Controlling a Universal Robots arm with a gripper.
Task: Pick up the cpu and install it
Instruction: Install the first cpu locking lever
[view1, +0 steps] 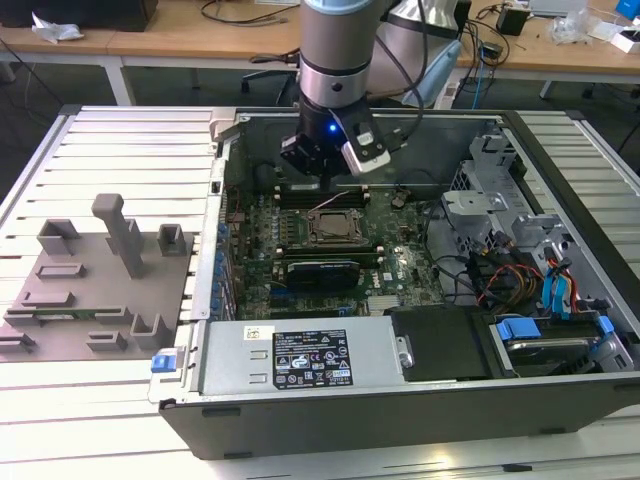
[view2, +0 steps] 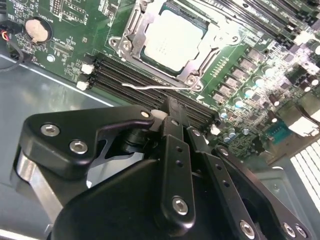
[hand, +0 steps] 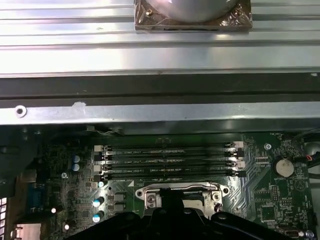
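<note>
Second wrist view: gripper (view2: 172, 107) fingers together, empty, above cpu (view2: 172, 40) seated in socket frame (view2: 131, 31)

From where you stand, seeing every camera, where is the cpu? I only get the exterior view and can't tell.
Observer: In the second wrist view the cpu lies flat inside the socket frame, pale top up.
Operator: Is there a latch?
Observer: A thin wire lever runs along the frame's edge, next to the memory slots.
Operator: Anything in those slots?
Observer: No. The first wrist view shows four, all empty.
</note>
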